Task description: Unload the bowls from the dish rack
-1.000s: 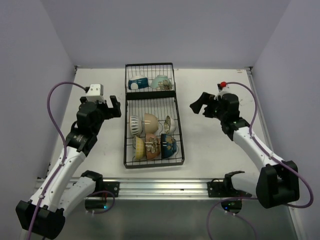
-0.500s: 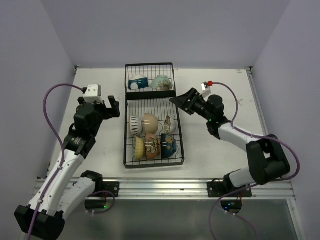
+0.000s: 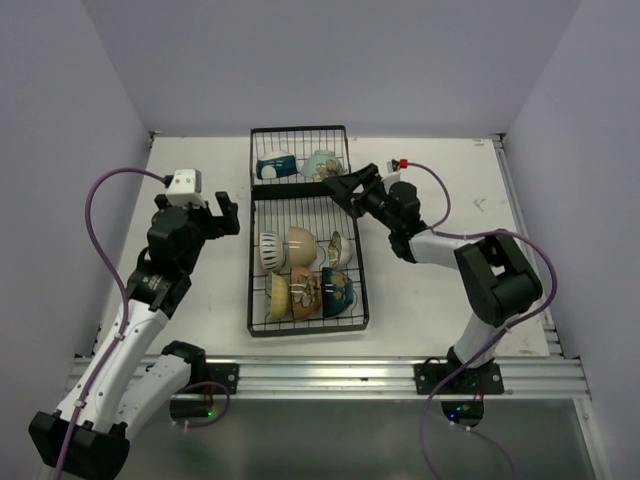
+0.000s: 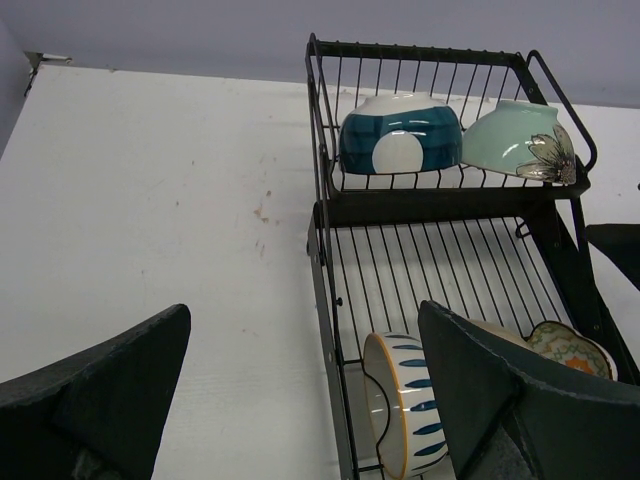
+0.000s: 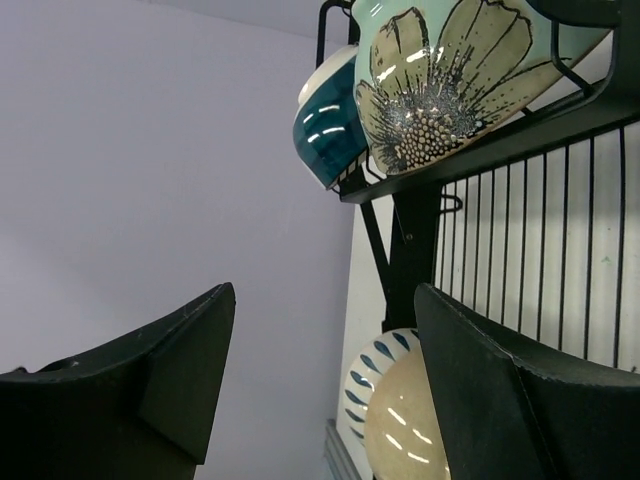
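The black wire dish rack (image 3: 250, 262) lies mid-table. Its far section holds a teal-and-white bowl (image 3: 275, 165) and a mint flower bowl (image 3: 322, 164). The near section holds several bowls on edge, among them a blue-striped one (image 3: 268, 248) and a tan one (image 3: 301, 245). My right gripper (image 3: 346, 186) is open and empty at the rack's right rim by the divider; its wrist view shows the mint bowl (image 5: 450, 80) close ahead. My left gripper (image 3: 228, 212) hangs open left of the rack, with the striped bowl (image 4: 400, 410) by its right finger.
Bare white tabletop (image 3: 200, 300) lies left of the rack and more (image 3: 440, 300) right of it. Purple walls close in on three sides. A metal rail (image 3: 320, 375) runs along the near edge. Cables loop off both arms.
My right arm has swung left from the open table to the rack's right rim, its jaws still apart. The left arm has barely shifted.
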Controlling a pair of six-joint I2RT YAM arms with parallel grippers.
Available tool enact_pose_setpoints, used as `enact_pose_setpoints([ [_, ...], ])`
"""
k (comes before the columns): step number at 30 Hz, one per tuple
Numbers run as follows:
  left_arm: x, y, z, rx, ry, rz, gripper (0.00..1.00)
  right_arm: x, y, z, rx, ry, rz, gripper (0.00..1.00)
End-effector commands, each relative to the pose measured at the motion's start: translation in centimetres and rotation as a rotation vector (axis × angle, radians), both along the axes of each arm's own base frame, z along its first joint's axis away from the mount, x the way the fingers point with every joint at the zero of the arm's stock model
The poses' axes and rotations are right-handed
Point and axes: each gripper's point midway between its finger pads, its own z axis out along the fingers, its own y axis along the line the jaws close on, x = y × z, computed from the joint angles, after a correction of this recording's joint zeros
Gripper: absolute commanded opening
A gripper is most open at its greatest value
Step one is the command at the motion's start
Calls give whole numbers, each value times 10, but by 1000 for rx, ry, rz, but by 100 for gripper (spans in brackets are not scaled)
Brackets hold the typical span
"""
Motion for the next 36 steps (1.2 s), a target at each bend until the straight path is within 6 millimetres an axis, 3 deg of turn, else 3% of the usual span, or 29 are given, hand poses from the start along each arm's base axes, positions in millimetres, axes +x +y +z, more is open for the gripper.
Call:
enact_pose_setpoints([
  [1,0,1,9,-30,-36,8,100,18,7,33,90,-62,-46,76],
  [5,0,0,9,-31,-35,0,100,29,9,18,80,-18,-69,74],
  [17,-1,-5,10,-36,-37,-22,100,50,8,3,82,21,-135,72],
  [36,-1,-7,5,-23,-22,-28,100,71,10,6,141,30,-181,56],
])
